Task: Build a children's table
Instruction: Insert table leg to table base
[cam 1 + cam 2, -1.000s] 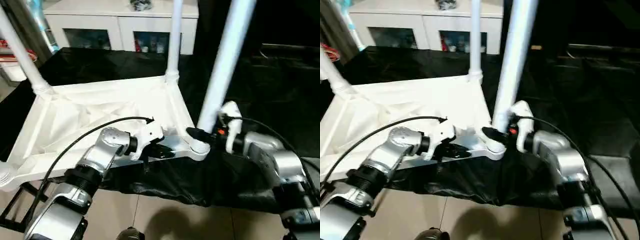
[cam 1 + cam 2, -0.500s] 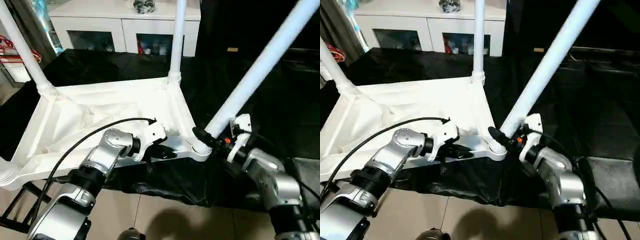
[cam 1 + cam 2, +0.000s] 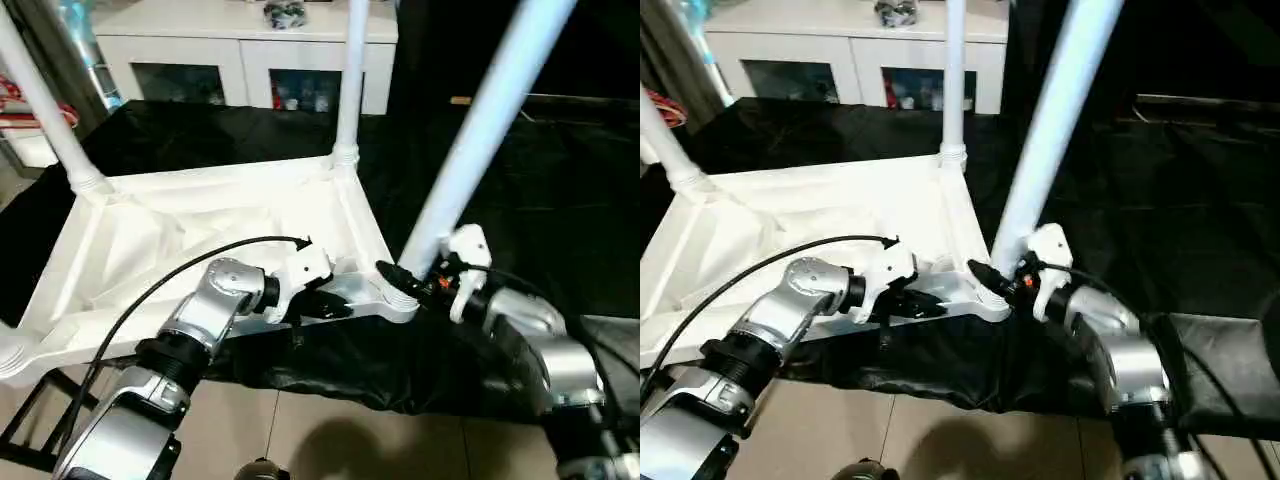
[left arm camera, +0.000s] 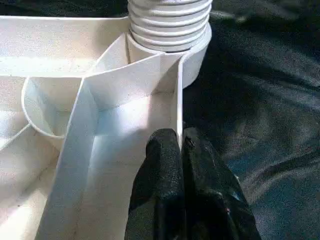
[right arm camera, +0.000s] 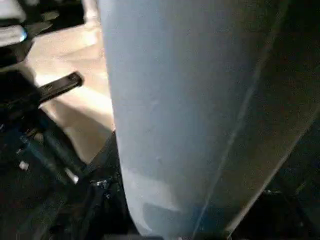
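Observation:
The white tabletop (image 3: pixel 200 225) lies underside up on a black cloth. Two white legs stand in its far corner sockets, one on the left (image 3: pixel 45 100) and one on the right (image 3: pixel 350 80). The near left socket (image 3: pixel 10 355) holds nothing. My left gripper (image 3: pixel 335 305) is shut on the thin near rim wall beside the near right socket; its fingers (image 4: pixel 162 165) pinch that wall. My right gripper (image 3: pixel 405 275) is shut on the base of a third leg (image 3: pixel 480 130), which leans right. Its ribbed end (image 4: pixel 169 25) sits in the near right socket.
A white cabinet (image 3: pixel 240 50) with glass doors stands behind the black cloth (image 3: pixel 520 200). Tiled floor (image 3: pixel 330 440) shows below the near edge, with a black frame (image 3: pixel 30 420) at the lower left. Red items (image 3: pixel 25 100) lie at the far left.
The leg in my right gripper leaned far right half a second ago and now stands steeper; my right forearm swung with it. My left gripper has kept its hold on the rim.

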You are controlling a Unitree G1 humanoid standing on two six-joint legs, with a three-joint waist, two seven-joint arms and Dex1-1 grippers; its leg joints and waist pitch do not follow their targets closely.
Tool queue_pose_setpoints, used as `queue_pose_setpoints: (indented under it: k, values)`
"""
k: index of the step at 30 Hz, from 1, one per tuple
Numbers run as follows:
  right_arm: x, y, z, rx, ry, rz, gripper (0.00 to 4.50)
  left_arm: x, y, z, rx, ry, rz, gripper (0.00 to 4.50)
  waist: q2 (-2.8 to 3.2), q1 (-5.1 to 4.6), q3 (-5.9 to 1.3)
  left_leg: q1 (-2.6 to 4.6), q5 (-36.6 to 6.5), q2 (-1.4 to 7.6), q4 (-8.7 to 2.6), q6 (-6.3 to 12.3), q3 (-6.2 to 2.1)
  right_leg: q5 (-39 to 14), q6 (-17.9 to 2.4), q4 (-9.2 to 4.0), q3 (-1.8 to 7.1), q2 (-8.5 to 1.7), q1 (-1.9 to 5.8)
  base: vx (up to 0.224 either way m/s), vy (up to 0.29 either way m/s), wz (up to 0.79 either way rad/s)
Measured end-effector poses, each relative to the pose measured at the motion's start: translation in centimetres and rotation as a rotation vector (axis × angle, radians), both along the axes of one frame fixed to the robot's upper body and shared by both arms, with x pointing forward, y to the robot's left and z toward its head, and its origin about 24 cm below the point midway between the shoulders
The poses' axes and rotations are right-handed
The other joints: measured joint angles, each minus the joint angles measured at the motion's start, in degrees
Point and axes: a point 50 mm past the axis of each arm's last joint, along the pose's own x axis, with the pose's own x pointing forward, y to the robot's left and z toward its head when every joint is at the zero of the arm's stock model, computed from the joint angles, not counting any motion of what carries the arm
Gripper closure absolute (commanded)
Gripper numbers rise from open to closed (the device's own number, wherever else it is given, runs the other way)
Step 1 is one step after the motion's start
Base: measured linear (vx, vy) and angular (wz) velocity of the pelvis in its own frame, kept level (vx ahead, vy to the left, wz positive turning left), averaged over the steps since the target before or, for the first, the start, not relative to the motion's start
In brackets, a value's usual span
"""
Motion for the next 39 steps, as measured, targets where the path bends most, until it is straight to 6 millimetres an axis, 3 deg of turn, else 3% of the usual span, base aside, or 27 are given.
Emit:
queue_pose_setpoints:
  k: [15,26,30,39]
  values:
    - [-1.1,0.5,0.1,-0.030,0.006,0.306,2.55,-0.6,1.7,0.7,0.053,0.021,-0.150,4.50,-0.42,0.14,-0.01,-0.01,0.00,-0.02,-0.59,0.00,0.02,-0.06,0.03,-0.40,-0.07,0.04,-0.03,0.000,0.000,0.00]
    - [-1.2,1.1,0.3,-0.024,-0.003,0.464,2.55,-0.2,2.6,1.4,0.098,0.031,-0.246,4.50,-0.99,0.16,0.60,0.00,0.00,-0.03,-0.73,0.00,0.02,-0.07,0.02,-0.44,-0.07,0.04,-0.06,0.000,0.000,0.00]
    - [-0.5,1.5,0.2,0.019,-0.002,0.416,2.55,0.3,2.8,1.7,0.113,0.017,-0.215,4.50,-1.23,0.04,0.81,0.07,0.00,-0.03,-0.78,0.00,0.02,-0.06,-0.02,-0.41,-0.07,0.04,-0.06,0.000,0.000,0.00]
    - [3.1,1.4,0.3,0.087,-0.021,0.019,2.56,1.8,1.1,1.7,0.059,-0.031,0.046,4.50,-1.40,-0.97,1.08,0.03,0.02,-0.06,-0.90,-0.04,0.04,0.03,-0.16,-0.44,-0.05,0.04,-0.24,0.000,0.000,0.00]
